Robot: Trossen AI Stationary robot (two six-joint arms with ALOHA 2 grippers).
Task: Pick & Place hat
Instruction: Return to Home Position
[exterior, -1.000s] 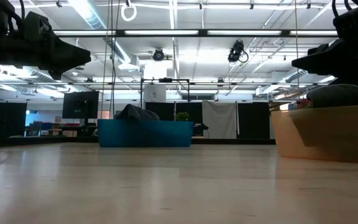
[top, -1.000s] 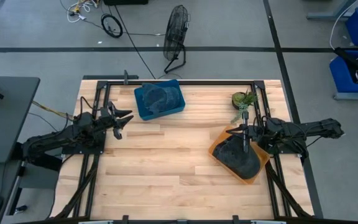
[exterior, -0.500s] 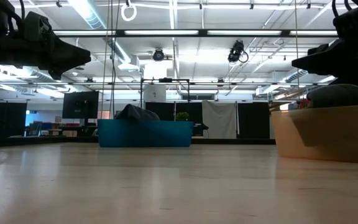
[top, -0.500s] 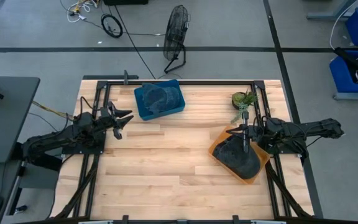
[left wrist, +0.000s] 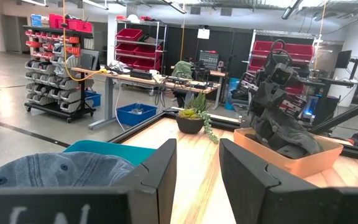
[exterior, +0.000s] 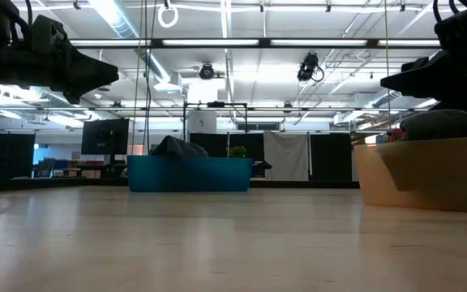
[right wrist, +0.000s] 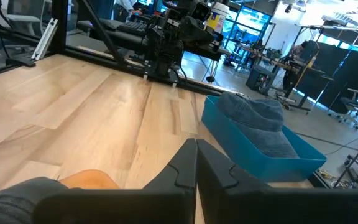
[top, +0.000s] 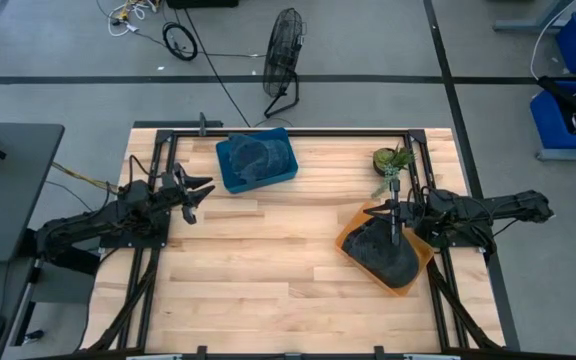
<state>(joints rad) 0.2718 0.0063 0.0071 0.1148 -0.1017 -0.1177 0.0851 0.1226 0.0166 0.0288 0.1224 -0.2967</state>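
A blue-grey denim hat (top: 251, 155) lies in a blue bin (top: 286, 168) at the table's far side, also seen in the left wrist view (left wrist: 55, 170). A dark grey hat (top: 383, 250) fills an orange bin (top: 348, 240) near the right edge. My left gripper (top: 204, 195) hovers open near the left edge, just short of the blue bin. My right gripper (top: 396, 226) is shut and hangs over the dark hat's far part; the low view shows a gap between the right gripper (exterior: 412, 81) and the dark hat (exterior: 444, 123).
A small potted plant (top: 391, 160) stands at the far right, just beyond the orange bin. Bare wooden tabletop (top: 268, 250) stretches between the two bins. Black frame rails (top: 158, 250) run along the left and right sides.
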